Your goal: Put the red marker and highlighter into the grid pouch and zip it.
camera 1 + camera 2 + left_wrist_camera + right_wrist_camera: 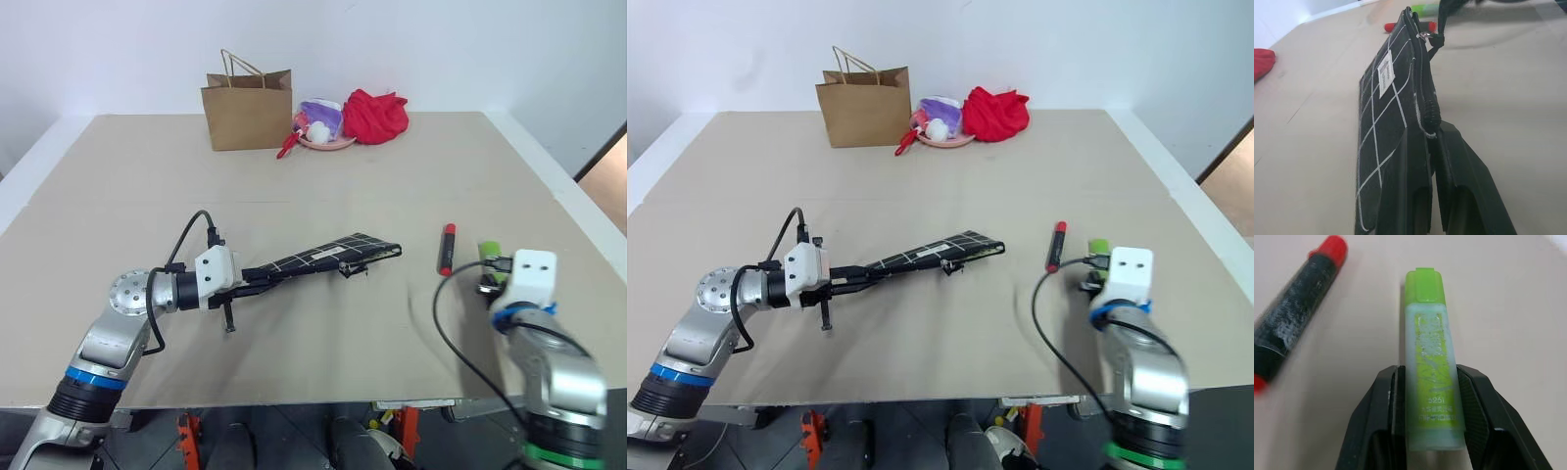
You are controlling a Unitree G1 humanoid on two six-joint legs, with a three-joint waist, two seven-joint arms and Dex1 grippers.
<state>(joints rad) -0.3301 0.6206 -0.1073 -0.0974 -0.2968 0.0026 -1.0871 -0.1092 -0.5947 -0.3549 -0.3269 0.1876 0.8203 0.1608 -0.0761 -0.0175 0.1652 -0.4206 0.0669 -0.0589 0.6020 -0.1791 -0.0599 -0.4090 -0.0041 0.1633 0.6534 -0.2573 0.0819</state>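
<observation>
Meanwhile, well beyond both hands, a brown paper bag (247,113), a pink dish (328,142) with a small red tool (287,147) and a red cloth bundle (374,116) are sitting in a row at the far edge of the worktop (323,362); nothing is lying between the hands and the task's things. There is one pouch, one marker and one highlighter. The left hand (1432,147) is reaching level toward the right, its fingers pressed together on the near end of the grid pouch (328,257), which is sticking out past the fingertips, edge-up. The right hand (1430,382) is pointing forward, pinching the highlighter (1431,362) between its fingers; the red marker (447,248) is lying just beside it, toward the left hand.
</observation>
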